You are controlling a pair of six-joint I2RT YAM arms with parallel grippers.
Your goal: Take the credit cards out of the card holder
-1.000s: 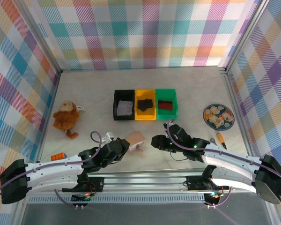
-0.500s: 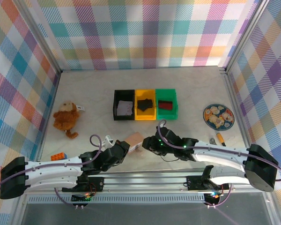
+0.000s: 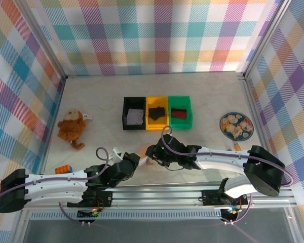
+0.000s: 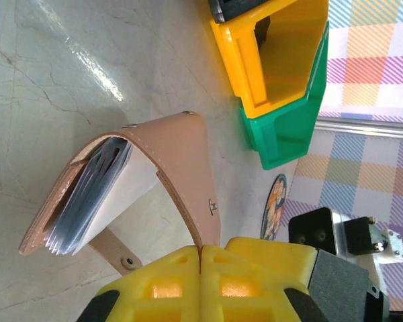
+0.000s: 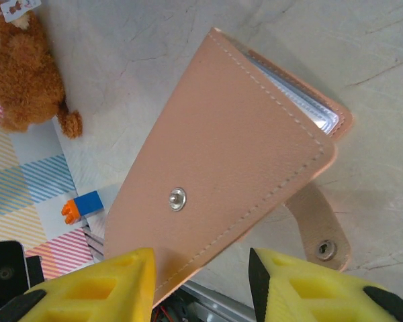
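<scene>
Tan leather card holder (image 5: 221, 168) held up above the pale bench (image 3: 202, 101), close to the front edge, set between both grippers. Partly open, one cover lifted off a stack of clear sleeves (image 4: 87, 194). Pinched at the cover's free edge by the left gripper (image 4: 200, 251), yellow fingers pressed together with only the leather between them. Right gripper (image 5: 198, 275) part open, jaws spread to either side of the cover's lower corner; possibly brushing the leather on one side, hard to tell from this angle. Metal snap stud (image 5: 178, 198) in the middle of the outer cover, loose strap (image 5: 319, 235) hanging free beside it. White tag (image 5: 20, 5) on the brown plush toy (image 5: 27, 74), print too small to read.
</scene>
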